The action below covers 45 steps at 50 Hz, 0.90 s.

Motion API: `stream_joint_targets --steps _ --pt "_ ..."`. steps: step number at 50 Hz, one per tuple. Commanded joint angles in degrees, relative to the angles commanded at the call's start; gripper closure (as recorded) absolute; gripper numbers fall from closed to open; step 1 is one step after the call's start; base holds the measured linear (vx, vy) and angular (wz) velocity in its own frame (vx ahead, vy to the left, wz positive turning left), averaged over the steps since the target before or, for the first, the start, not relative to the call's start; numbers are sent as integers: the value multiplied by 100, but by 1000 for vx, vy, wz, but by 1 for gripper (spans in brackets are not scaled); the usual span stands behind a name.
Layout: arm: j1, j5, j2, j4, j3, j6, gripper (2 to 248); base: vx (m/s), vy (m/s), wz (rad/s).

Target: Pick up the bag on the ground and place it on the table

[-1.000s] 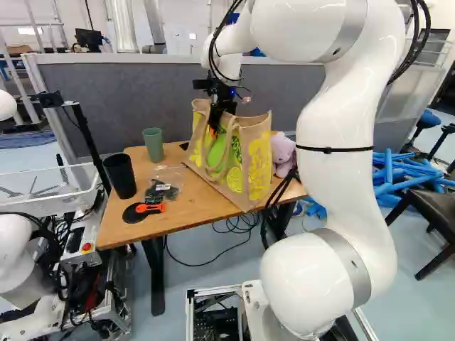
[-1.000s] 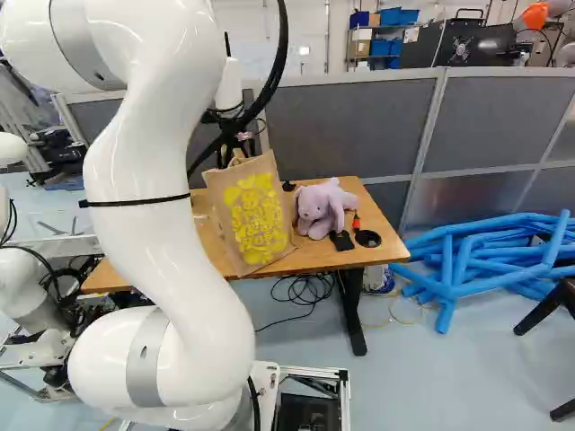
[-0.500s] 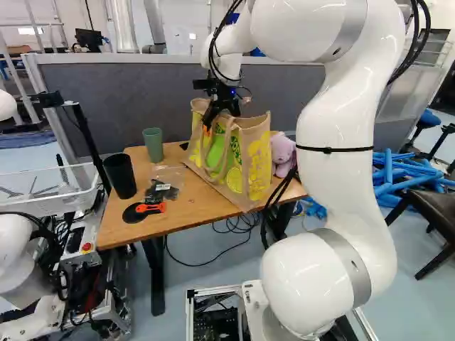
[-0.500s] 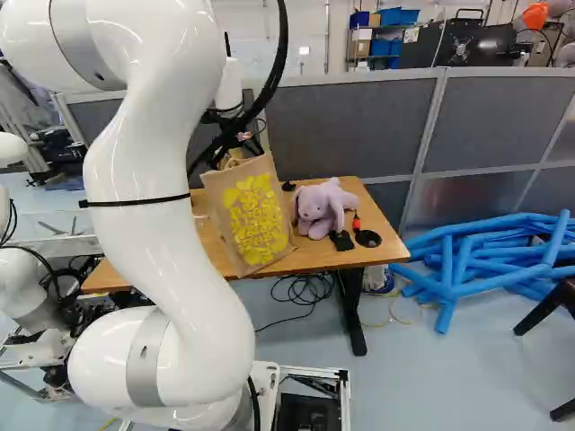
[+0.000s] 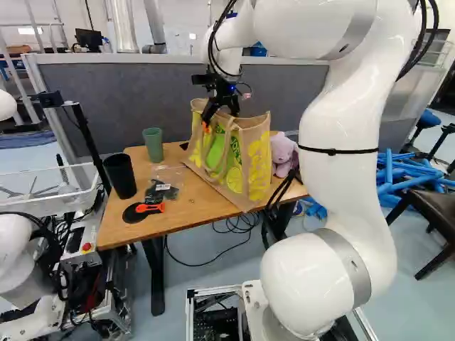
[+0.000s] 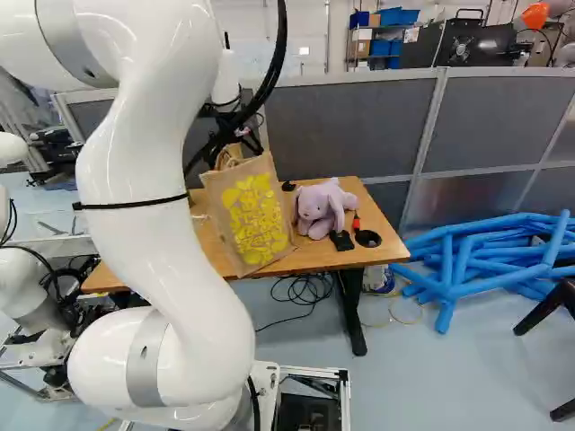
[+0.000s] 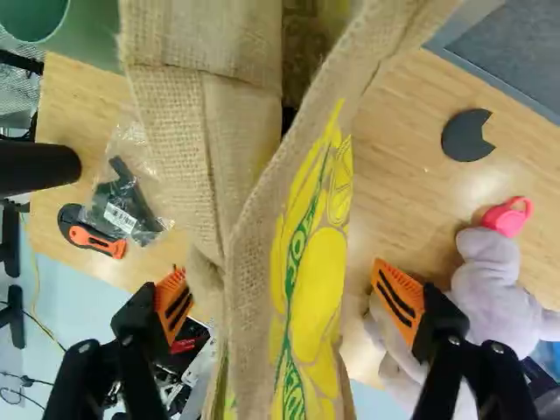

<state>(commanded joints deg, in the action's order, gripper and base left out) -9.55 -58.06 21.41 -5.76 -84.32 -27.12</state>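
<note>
My gripper (image 5: 221, 118) is at the top of the bag in the left base view. The tan bag (image 5: 245, 160) with yellow and green prints stands on the wooden table (image 5: 135, 231), leaning slightly. In the wrist view the gripper (image 7: 287, 300) is open, its orange-padded fingers wide apart on either side of the bag (image 7: 306, 289). Bare table shows between the bag and one finger, so the bag is not gripped. The bag's printed face is also visible in the right base view.
A green cup (image 5: 153, 144), black cup (image 5: 120, 176), plastic packet (image 5: 162, 190) and orange-handled tool (image 5: 149, 208) share the table. A purple plush toy (image 6: 322, 207) sits beside the bag. Grey partitions (image 6: 350, 126) stand behind; another robot (image 5: 15, 252) is at the left.
The gripper's fingers have spread from close together to wide apart, letting go of the bag's handles. My arm has shifted slightly. Bag and base look nearly still.
</note>
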Motion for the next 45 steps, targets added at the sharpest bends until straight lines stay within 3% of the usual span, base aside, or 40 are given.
stream_joint_targets --steps 45 --pt "-6 -406 -513 0 -193 0 3 0 0 0"
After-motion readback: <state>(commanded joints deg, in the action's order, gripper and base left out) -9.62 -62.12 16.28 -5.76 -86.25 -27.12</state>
